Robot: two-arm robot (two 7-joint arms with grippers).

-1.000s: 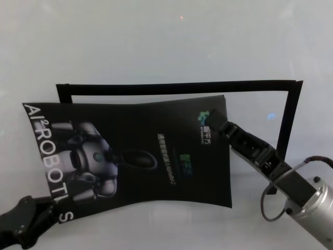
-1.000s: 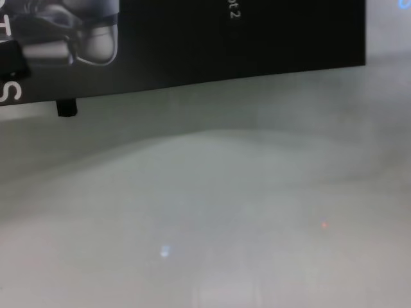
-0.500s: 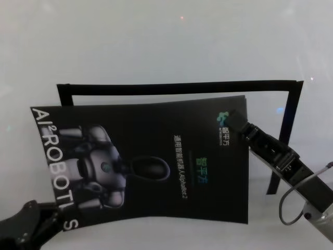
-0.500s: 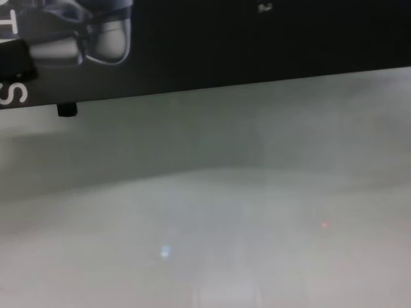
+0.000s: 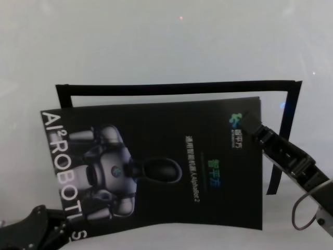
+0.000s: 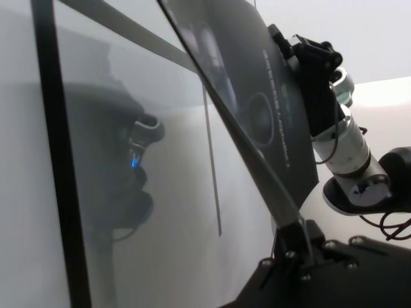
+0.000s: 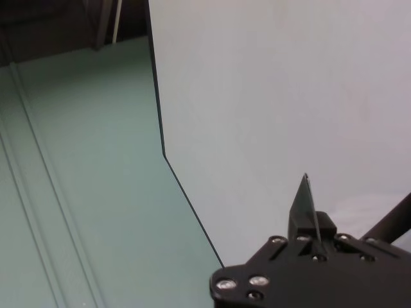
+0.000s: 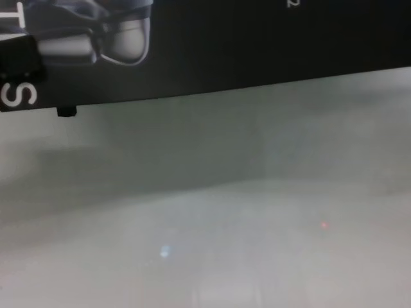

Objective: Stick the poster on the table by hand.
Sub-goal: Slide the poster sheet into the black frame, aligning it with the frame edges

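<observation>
The left pincer [image 5: 49, 229] sits at about 7 o'clock in the head view, clamped on the poster's [image 5: 156, 166] near-left corner just below the white capital letters; in the left wrist view its fingers [image 6: 297, 234] pinch the sheet's edge. Over the last second this pincer has slid toward the right, and the corner it holds has travelled with it.

The poster hangs between the two arms above the table [image 5: 156, 47], its robot picture [image 5: 106, 169] facing up. It has shifted to the right and flattened out: the far edge, bowed a second ago, now runs nearly straight. Its left end still sticks out past the left bar of the black frame outline [image 5: 177, 86] marked on the table, though by less than before. I judge this to be the aligning step, with the sheet being drawn taut and squared to the outline before it is lowered and pressed down.

At about 3 o'clock the right pincer [image 5: 251, 123] is clamped on the far-right corner beside the small logo, and the right wrist view shows the thin edge caught between its fingers [image 7: 307, 208]. It too has moved right, carrying that corner close to the outline's right bar [image 5: 283, 140].
</observation>
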